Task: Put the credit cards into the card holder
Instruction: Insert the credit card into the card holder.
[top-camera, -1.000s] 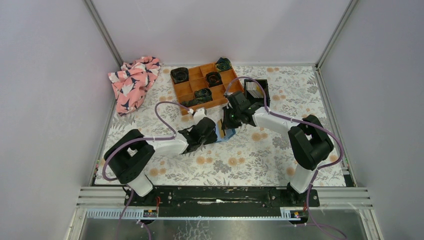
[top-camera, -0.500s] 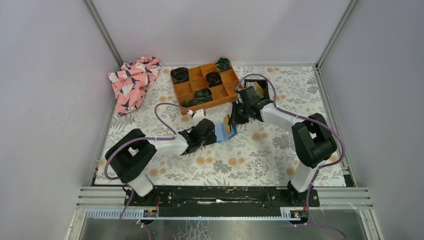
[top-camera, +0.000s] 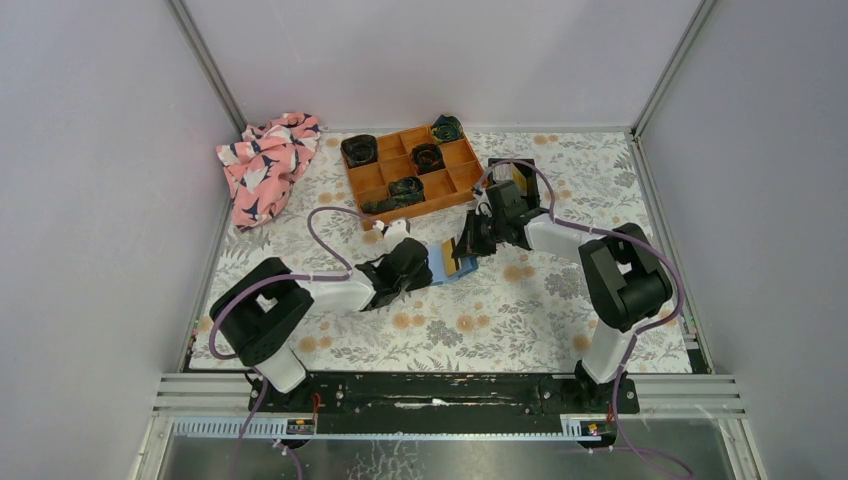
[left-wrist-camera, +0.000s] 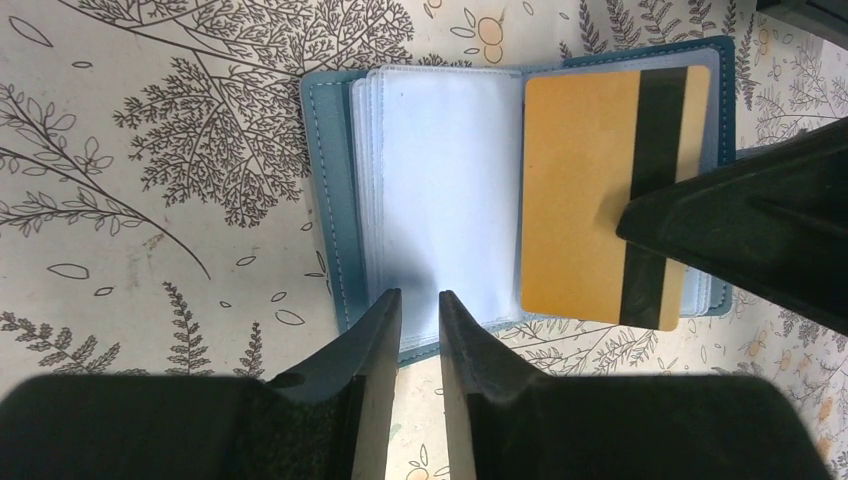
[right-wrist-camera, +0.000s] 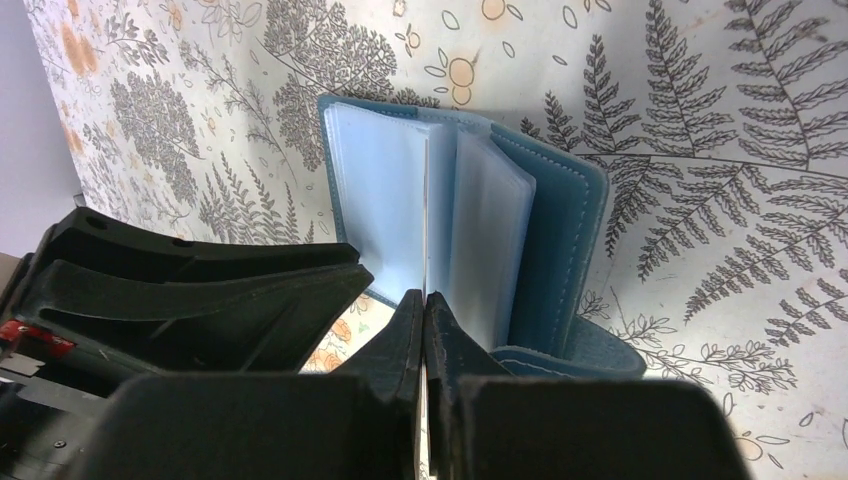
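The teal card holder (left-wrist-camera: 335, 200) lies open on the table, pale clear sleeves fanned up; it also shows in the top view (top-camera: 441, 270) and the right wrist view (right-wrist-camera: 560, 230). My right gripper (right-wrist-camera: 425, 300) is shut on a yellow-orange credit card with a black stripe (left-wrist-camera: 575, 190). It holds the card over the holder's right half. My left gripper (left-wrist-camera: 420, 298) has a narrow gap between its fingers and nothing in it. Its tips rest at the holder's near edge.
A small black square bin (top-camera: 527, 165) stands behind the right arm, its contents mostly hidden. An orange compartment tray (top-camera: 372, 182) with dark rolled items stands at the back centre. A pink patterned cloth (top-camera: 265, 165) lies at the back left. The right gripper (left-wrist-camera: 740, 230) crowds the holder's right side.
My right gripper has shifted and turned the card a little, low over the open holder. The left gripper has stayed at the holder's edge.
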